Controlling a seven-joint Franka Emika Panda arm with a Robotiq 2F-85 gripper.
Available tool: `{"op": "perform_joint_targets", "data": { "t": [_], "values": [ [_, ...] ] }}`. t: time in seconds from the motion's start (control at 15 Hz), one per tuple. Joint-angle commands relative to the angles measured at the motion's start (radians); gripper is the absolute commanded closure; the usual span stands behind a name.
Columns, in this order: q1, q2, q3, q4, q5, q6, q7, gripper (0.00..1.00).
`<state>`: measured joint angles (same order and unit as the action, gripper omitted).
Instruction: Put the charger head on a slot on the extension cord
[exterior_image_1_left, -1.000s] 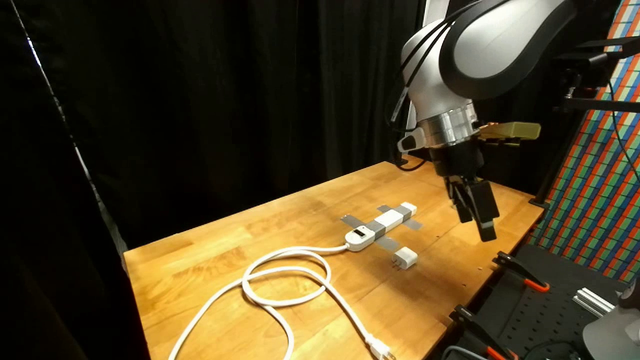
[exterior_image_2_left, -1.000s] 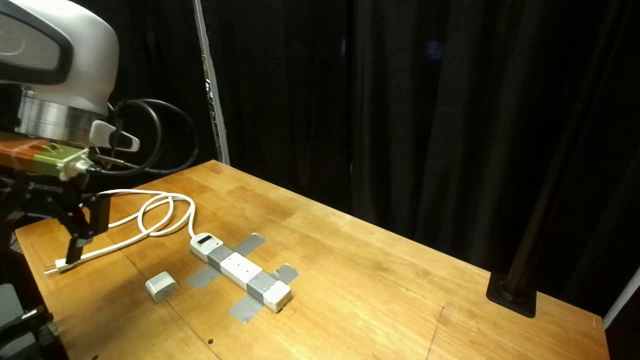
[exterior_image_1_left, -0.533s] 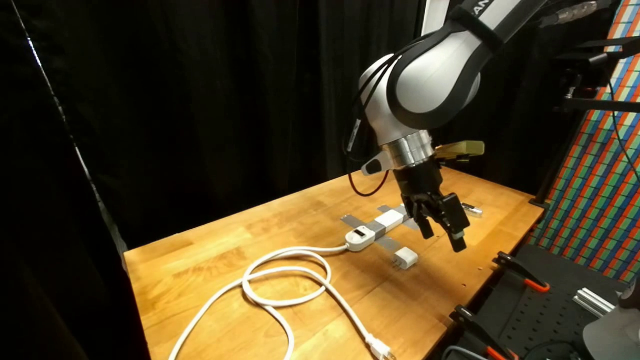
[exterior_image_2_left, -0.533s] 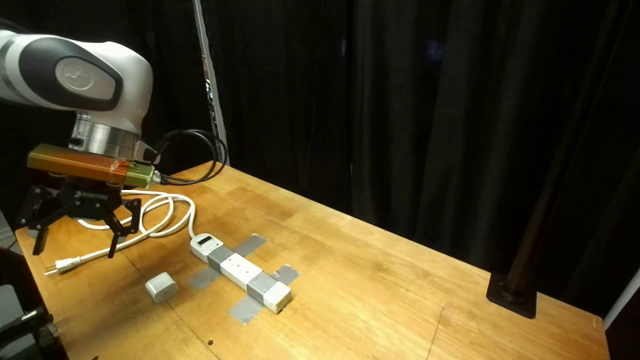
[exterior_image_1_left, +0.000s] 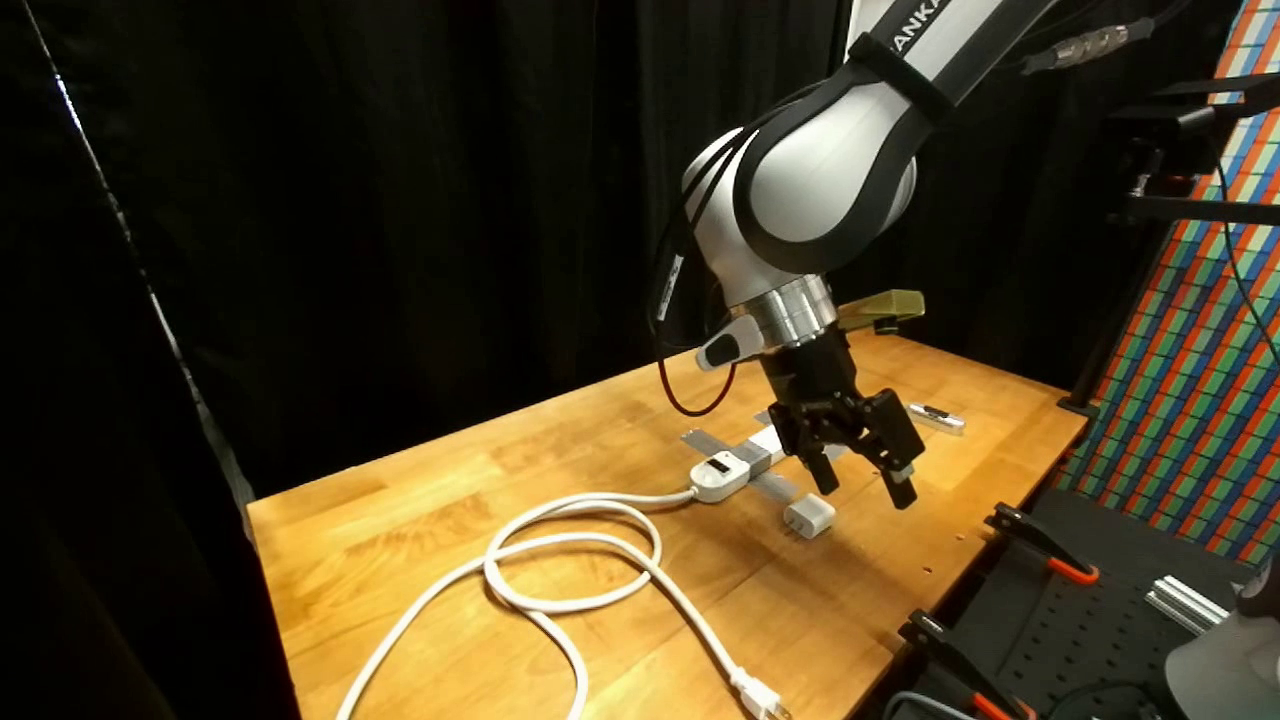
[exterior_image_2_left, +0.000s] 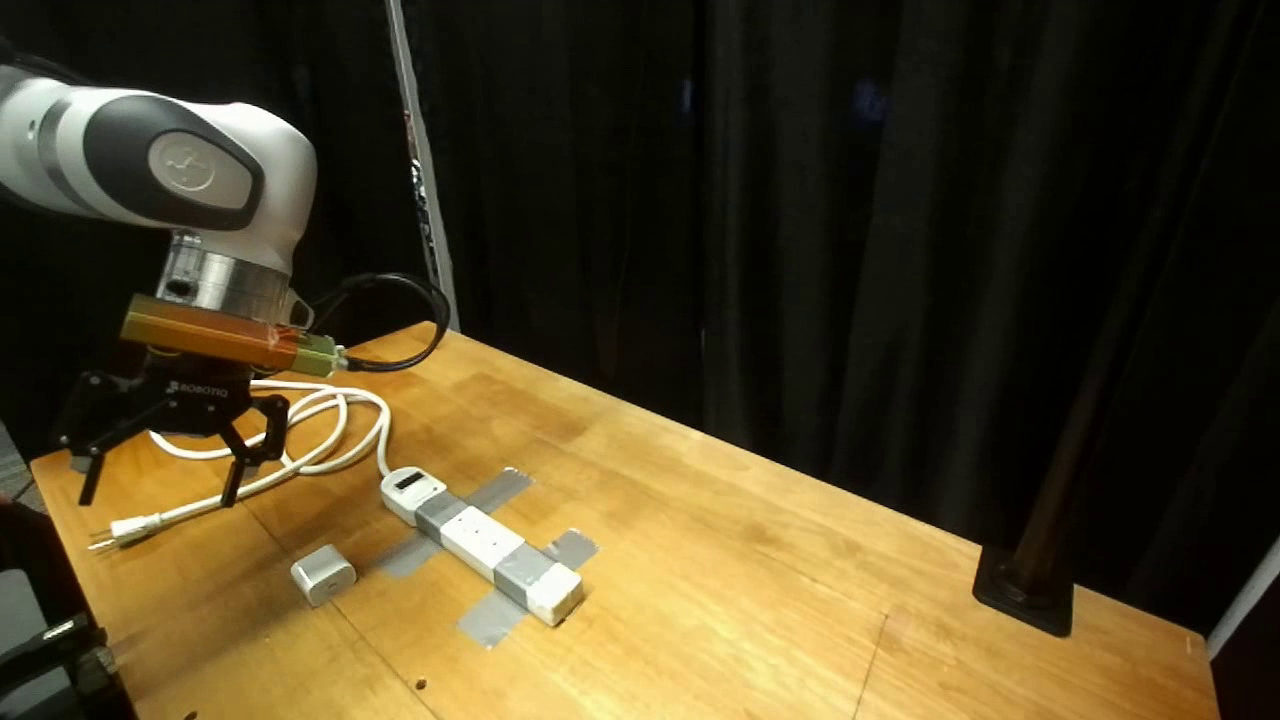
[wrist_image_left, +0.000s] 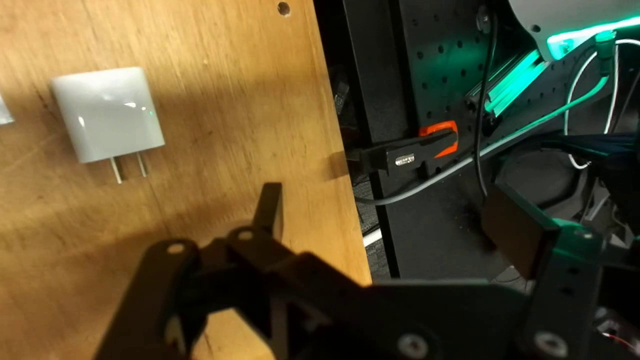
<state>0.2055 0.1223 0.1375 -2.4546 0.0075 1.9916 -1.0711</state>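
Note:
The white charger head (exterior_image_1_left: 812, 516) (exterior_image_2_left: 324, 575) lies on its side on the wooden table. Its two metal prongs show in the wrist view, where the charger head (wrist_image_left: 110, 112) is left of the jaws. Taped down close by is the extension cord, whose white bar (exterior_image_1_left: 720, 478) (exterior_image_2_left: 482, 537) has bare sockets and grey tape across it. My gripper (exterior_image_1_left: 864, 487) (exterior_image_2_left: 161, 490) hovers above the table near the charger head, not touching it. Its fingers are spread wide with nothing between them, and in an exterior view it hides the bar's far end.
The cord's white cable (exterior_image_1_left: 560, 607) loops over the table and ends in a plug (exterior_image_1_left: 757, 695). Clamps (exterior_image_1_left: 1040, 545) grip the table's edge. A small pale object with a dark patch (exterior_image_1_left: 937, 417) lies behind the gripper. A black stand base (exterior_image_2_left: 1022, 595) rests at a far corner.
The arm has come lower and further over the table, closer to the charger head. Both fingers now show in both exterior views. The small pale object has come into sight. Charger head and bar have stayed put.

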Motion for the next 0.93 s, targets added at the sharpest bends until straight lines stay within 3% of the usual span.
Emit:
{"op": "perform_joint_targets", "data": {
  "t": [0.0,0.2,0.53,0.87],
  "values": [
    [-0.024,0.002,0.023,0.003,-0.003,-0.003,0.0,0.0],
    [-0.06,-0.043,0.018,-0.028,0.1,0.124,-0.112,0.0],
    [-0.114,-0.111,0.0,-0.071,0.21,0.233,-0.302,0.0],
    [-0.132,-0.105,-0.027,-0.149,0.208,0.446,-0.351,0.0]
  ]
}}
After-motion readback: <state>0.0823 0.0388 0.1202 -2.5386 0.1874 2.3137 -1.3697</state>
